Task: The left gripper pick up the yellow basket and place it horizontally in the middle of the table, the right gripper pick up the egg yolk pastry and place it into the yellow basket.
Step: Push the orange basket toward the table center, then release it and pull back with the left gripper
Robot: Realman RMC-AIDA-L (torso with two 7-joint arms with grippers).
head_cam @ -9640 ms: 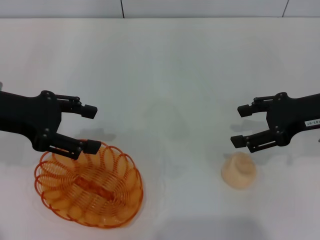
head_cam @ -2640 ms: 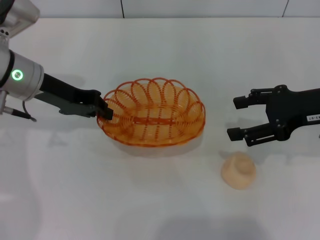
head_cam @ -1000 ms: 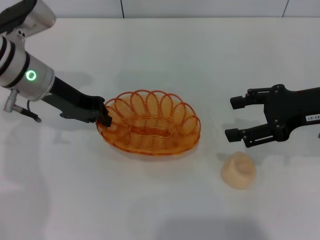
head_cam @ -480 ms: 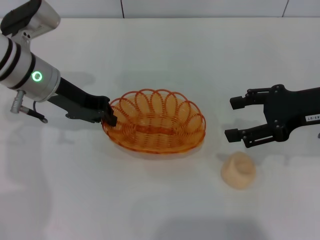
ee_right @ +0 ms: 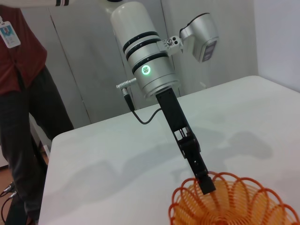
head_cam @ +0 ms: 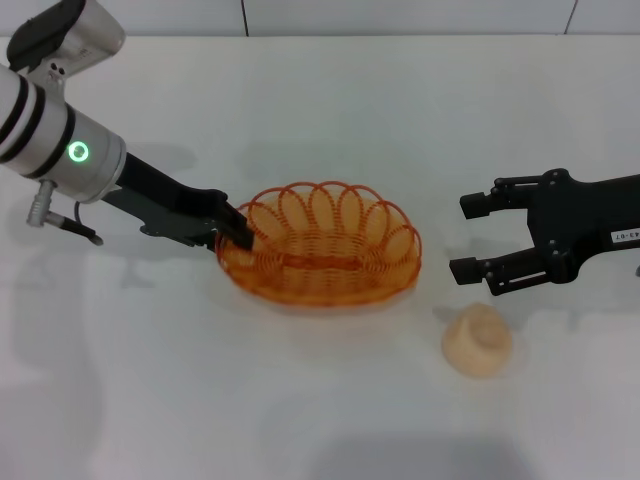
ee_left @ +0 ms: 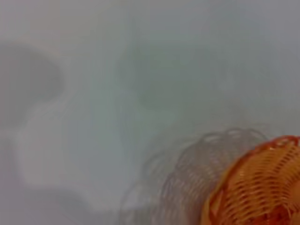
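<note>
The yellow basket [head_cam: 325,246], an oval orange-yellow wire basket, lies lengthwise across the middle of the white table [head_cam: 330,110]. My left gripper [head_cam: 236,231] is shut on the basket's left rim. The basket also shows in the left wrist view [ee_left: 255,187] and the right wrist view [ee_right: 234,201], where the left gripper [ee_right: 206,185] grips its rim. The egg yolk pastry [head_cam: 478,340], a pale beige dome, sits on the table to the basket's right and nearer me. My right gripper [head_cam: 478,237] is open and empty, hovering just beyond the pastry.
A person in a red top [ee_right: 21,93] stands beyond the table's left side in the right wrist view. The table's far edge meets a white wall [head_cam: 330,15].
My left gripper has carried the basket from the near left to the table's middle; in the last second it slid it a little right. The right arm and pastry have stayed put.
</note>
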